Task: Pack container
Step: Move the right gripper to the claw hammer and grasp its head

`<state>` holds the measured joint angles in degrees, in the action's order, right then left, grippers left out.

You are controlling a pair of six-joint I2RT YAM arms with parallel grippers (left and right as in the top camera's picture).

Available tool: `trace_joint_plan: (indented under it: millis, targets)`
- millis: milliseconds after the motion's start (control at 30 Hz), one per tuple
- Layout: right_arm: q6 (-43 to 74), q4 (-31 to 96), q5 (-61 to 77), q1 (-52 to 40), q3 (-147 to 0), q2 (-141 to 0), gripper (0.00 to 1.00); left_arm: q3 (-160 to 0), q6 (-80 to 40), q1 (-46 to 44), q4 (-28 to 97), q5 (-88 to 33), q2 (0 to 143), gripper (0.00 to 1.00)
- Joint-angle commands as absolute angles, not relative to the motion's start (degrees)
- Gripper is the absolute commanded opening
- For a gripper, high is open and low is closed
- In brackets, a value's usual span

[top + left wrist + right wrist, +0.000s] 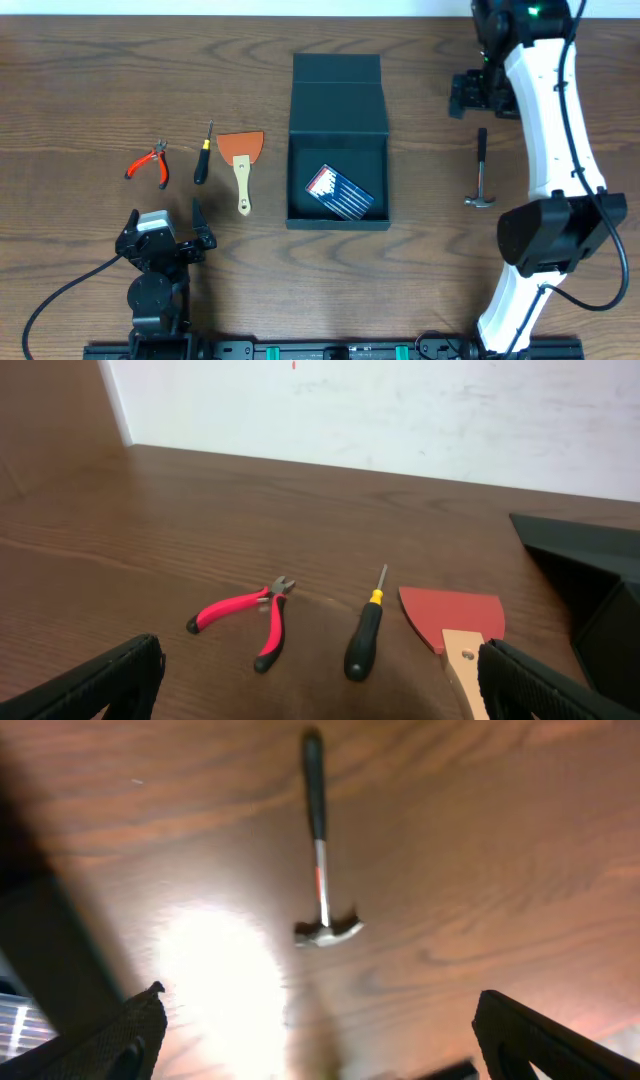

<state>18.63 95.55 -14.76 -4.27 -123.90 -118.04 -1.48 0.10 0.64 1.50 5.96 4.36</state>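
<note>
Right wrist: hammer (320, 850) flat on the wood table (480, 840), view blurred.

Hammer lies nearly straight up-frame, tilted slightly. Dark grip at the far end, thin metal shank with a red mark, steel head (328, 931) at the near end. Bright glare patch on the wood just left of and below the head. The dark slab well left of the hammer looks like the container (45, 950), though it's too soft to make out edges. Something pale and striped sits at the frame edge below that. The right gripper (330, 1050) is above the hammer, with fingers (115, 1040) spread wide to both bottom corners, nothing between them, clear of the hammer.
</note>
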Motion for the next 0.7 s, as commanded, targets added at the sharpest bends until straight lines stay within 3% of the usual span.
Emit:
trace_joint_plan:
  millis: [0, 267, 667]
  targets:
    - [18.00, 95.48, -14.35, -3.46, -120.46, -117.86, 0.99, -0.23, 0.84, 0.84, 3.57, 6.61, 3.99, 0.99]
    - [17.78, 85.93, -14.02, -2.39, -104.38, -115.35, 0.99, -0.23, 0.84, 0.84, 3.57, 6.61, 3.99, 0.99]
    - [5.85, 62.63, -5.04, 1.17, -73.67, -105.71, 0.99, -0.23, 0.84, 0.84, 3.57, 6.61, 3.99, 0.99]
